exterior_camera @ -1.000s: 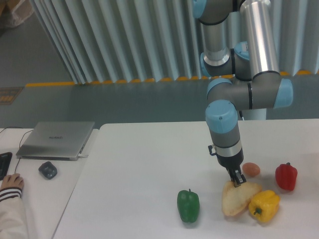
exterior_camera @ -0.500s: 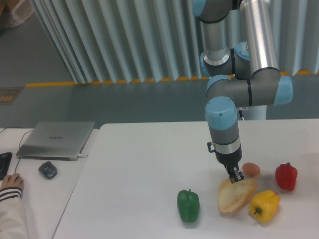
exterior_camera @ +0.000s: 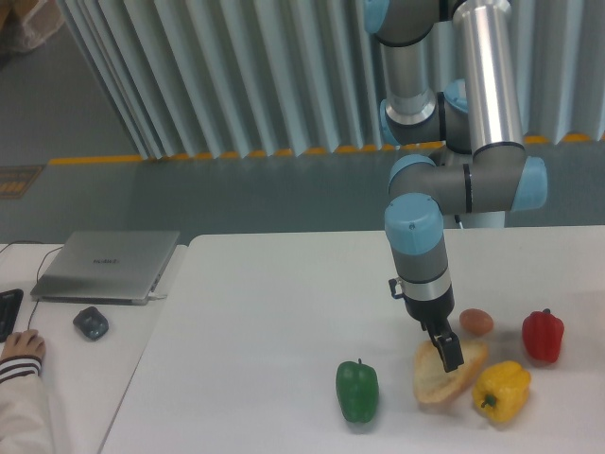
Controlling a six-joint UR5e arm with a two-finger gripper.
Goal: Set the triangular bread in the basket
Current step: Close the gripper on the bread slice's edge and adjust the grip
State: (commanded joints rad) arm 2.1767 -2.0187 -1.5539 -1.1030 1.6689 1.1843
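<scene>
A: What's on the worktop (exterior_camera: 284,312), counted out?

B: Three peppers: one green pepper (exterior_camera: 357,390), one yellow pepper (exterior_camera: 501,391), one red pepper (exterior_camera: 543,335). One brown egg (exterior_camera: 475,322). One piece of triangular bread (exterior_camera: 444,374). Off to the left, on a separate surface, one laptop (exterior_camera: 106,266), closed, one mouse (exterior_camera: 91,323) near it, and one person's hand (exterior_camera: 21,346) at the edge.

A: And the bread, where is it exactly?

B: Between the green pepper and the yellow one, just beside the yellow, with the egg behind it. It's tipped up, its upper corner pinched in the gripper (exterior_camera: 448,352), which is clenched on it. Whether the lower edge touches the worktop I can't tell.

A: Any basket?

B: None in view.

A: What differs from a second ago?

B: Then the bread lay slightly further right, against the yellow pepper. Since then the arm has drawn a little leftward and the bread has come along, tilted more steeply. The peppers, egg, laptop and mouse sit where they were.
</scene>
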